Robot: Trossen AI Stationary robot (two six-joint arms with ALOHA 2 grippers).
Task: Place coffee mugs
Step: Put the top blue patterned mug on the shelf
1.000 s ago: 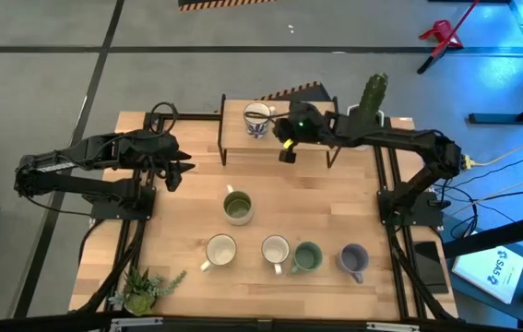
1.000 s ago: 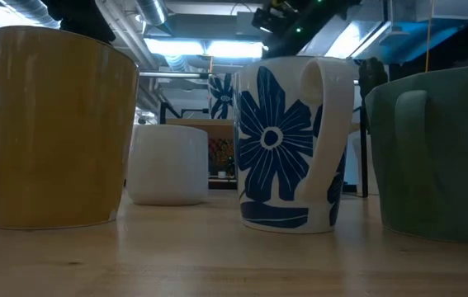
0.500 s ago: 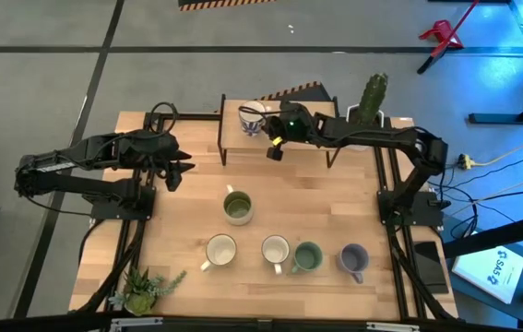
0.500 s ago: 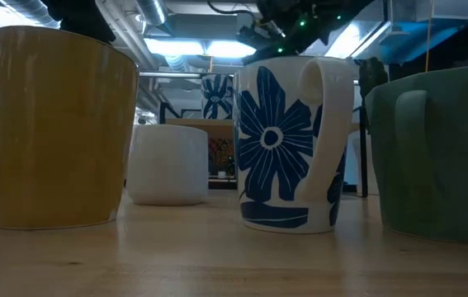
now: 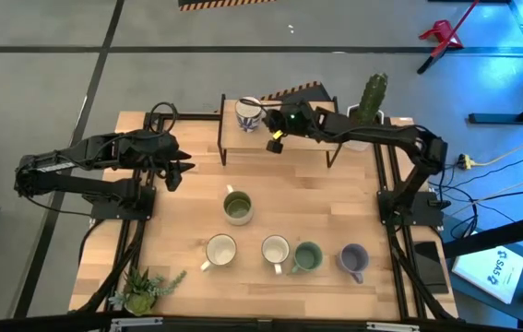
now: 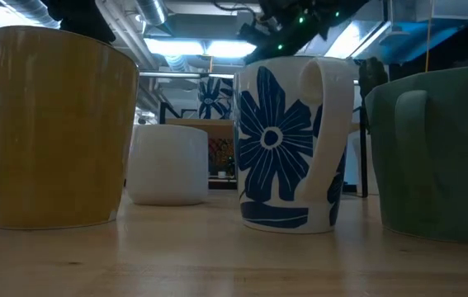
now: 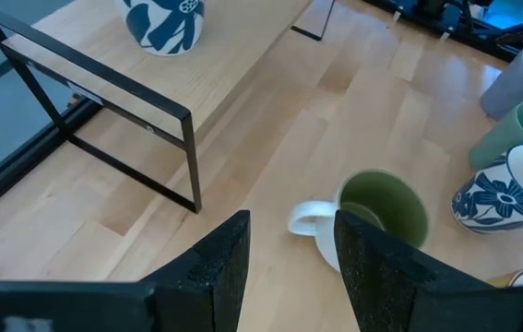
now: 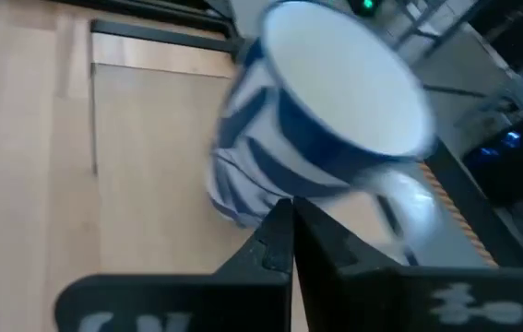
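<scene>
Cactus [image 5: 374,95] just right of shelf [image 5: 307,138]; right claw [image 5: 273,140] over it.

We are looking at a robotics lab or workshop. A pale wooden desk [image 5: 187,171] is standing on a bare grey concrete floor [image 5: 49,55] crossed by dark lines. Hazard-striped tape [image 5: 224,4] is lying beyond the desk's far edge, cables [image 5: 510,152] are trailing past its right edge, and exposed ceiling ducts [image 6: 147,16] are showing overhead.
</scene>
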